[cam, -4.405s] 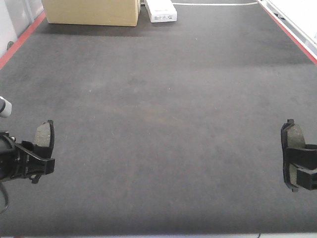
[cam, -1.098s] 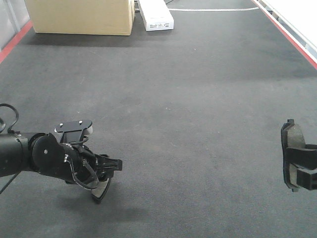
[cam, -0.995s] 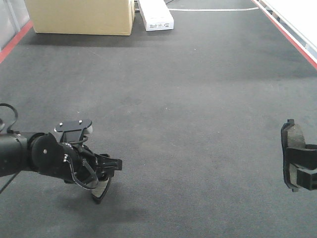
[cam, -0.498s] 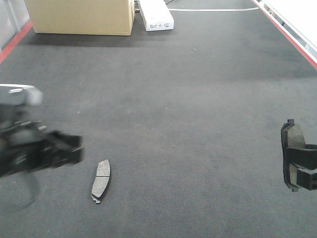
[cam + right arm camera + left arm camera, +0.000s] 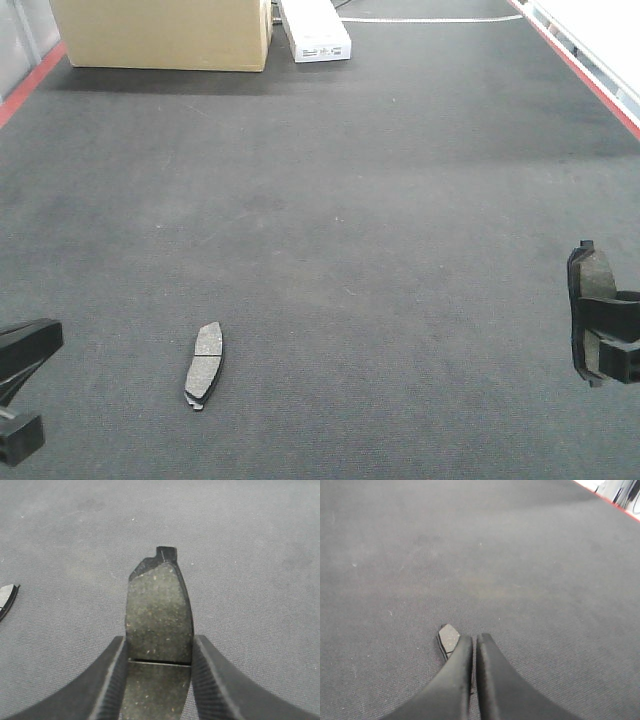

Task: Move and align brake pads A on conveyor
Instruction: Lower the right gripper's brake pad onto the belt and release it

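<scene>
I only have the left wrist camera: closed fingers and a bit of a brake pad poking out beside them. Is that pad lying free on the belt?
Observer: Yes. The front view shows the brake pad lying flat on the conveyor, grooved face up, apart from the left gripper.
Operator: And the right arm?
Observer: The right gripper is shut on a second brake pad, at the front view's right edge.
Operator: Anything at the far end?
Observer: A cardboard box and a white box stand there.
</scene>
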Robot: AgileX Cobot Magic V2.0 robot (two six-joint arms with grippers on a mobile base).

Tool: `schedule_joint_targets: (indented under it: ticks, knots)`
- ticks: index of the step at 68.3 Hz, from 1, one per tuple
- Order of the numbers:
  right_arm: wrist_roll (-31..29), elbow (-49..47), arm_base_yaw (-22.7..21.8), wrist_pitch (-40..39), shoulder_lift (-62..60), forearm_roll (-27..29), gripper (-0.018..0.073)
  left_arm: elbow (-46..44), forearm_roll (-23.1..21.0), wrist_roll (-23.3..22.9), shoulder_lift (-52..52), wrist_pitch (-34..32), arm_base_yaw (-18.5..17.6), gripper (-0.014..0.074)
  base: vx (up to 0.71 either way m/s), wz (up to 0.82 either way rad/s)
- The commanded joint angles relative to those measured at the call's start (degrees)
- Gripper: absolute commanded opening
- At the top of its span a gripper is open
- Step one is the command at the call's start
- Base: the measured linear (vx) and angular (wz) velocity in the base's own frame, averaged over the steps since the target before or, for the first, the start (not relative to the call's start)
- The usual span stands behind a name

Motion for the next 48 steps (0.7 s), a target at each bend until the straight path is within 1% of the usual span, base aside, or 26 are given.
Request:
schedule_joint_targets:
  ticks: [1,33,48]
  knots:
    - [-0.6,-1.8,-0.2,-2.9,-0.3,2.4,0.0099,-1.4,-0.2,0.1,-0.4,-3.5,-0.3,-0.0008,0.00,0.00]
    - [-0.6,-1.8,-0.2,-3.2,-0.3,2.4,0.0099,-1.4,-0.2,0.1,-0.3,-3.1,-0.3,-0.0008,0.00,0.00]
    - [-0.4,-1.8,-0.2,-3.2,-0.1,5.0,0.0099,-1.4,-0.2,0.1,-0.3,-3.1,-0.3,-0.0006,0.00,0.00]
